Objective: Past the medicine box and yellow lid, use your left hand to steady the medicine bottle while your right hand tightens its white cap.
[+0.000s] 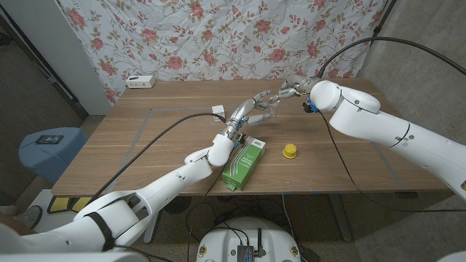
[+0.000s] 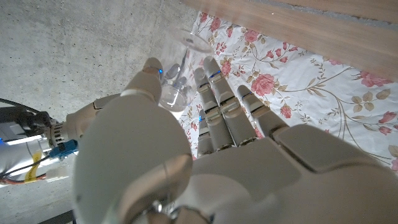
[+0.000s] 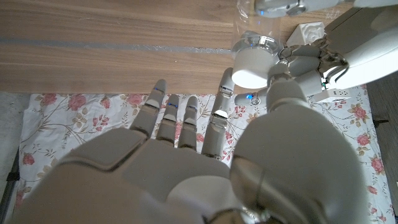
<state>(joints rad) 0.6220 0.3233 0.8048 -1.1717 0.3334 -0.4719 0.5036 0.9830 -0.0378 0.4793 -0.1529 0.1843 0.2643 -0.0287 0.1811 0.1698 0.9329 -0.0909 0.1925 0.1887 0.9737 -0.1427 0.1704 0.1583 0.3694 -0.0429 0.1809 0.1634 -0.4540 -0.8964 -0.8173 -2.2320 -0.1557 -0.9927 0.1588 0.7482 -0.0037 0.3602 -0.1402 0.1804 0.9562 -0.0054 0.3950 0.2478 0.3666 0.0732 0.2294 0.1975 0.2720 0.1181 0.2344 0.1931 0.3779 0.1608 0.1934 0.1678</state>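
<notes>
Two hands meet at the upper middle of the head view, past the medicine box (image 1: 243, 164) and yellow lid (image 1: 290, 151). The left hand (image 1: 251, 110) holds the clear medicine bottle (image 2: 176, 93) in its fingers above the surface (image 1: 145, 138); the right hand (image 1: 291, 92) pinches the white cap (image 3: 252, 67). Best keep the bottle steady and turn only the cap, squarely, so the threads don't cross.

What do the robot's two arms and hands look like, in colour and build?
Both arms have smooth white rounded shells. The left arm carries a black band and a black cable. The right arm has a blue part at its wrist. The left hand and right hand are pale grey, jointed.
</notes>
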